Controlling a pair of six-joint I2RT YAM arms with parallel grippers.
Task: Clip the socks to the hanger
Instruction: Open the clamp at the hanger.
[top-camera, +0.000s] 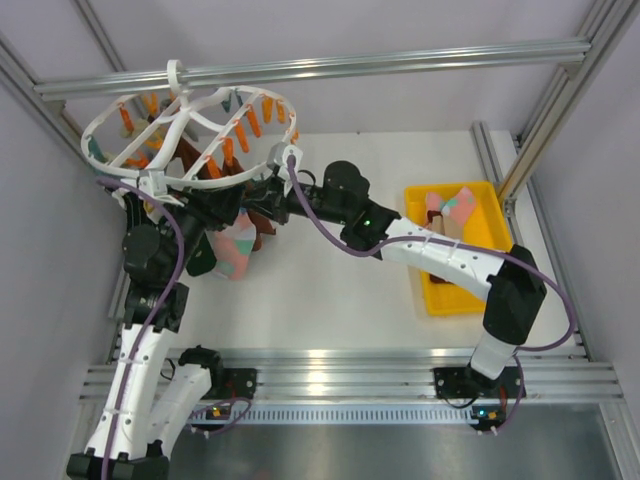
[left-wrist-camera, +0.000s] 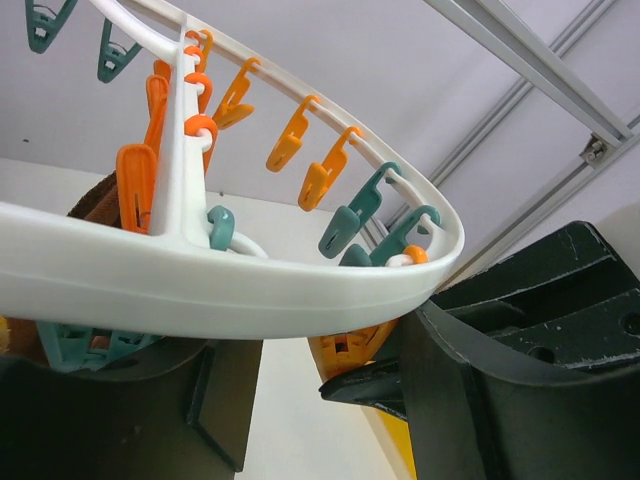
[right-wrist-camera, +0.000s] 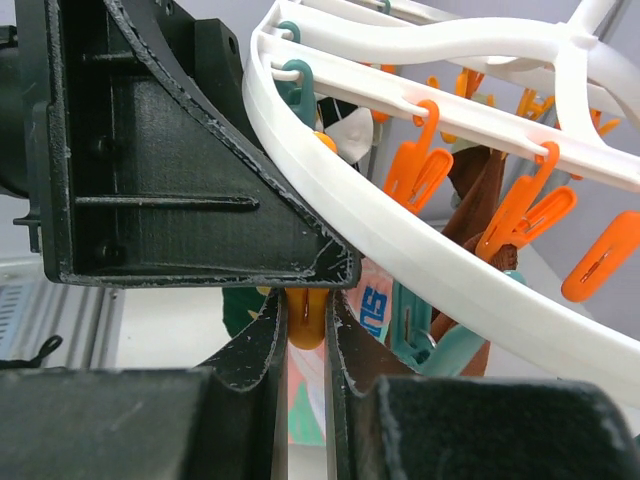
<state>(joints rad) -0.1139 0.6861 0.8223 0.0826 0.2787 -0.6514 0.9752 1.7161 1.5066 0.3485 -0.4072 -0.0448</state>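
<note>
The right arm (top-camera: 455, 262) covers part of the yellow tray (top-camera: 497, 222); the hanger (top-camera: 178, 125) half hides the socks (top-camera: 237, 258) hung beneath.

A: Surroundings?
B: White bench (top-camera: 330, 290), pale grey walls (top-camera: 350, 25) beyond its far, left and right edges.
A: Framing?
B: Aluminium rail (top-camera: 400, 62) above the far edge, post (top-camera: 560, 100) at the far right corner, slotted rails (top-camera: 340, 375) along the near edge. Even light.
</note>
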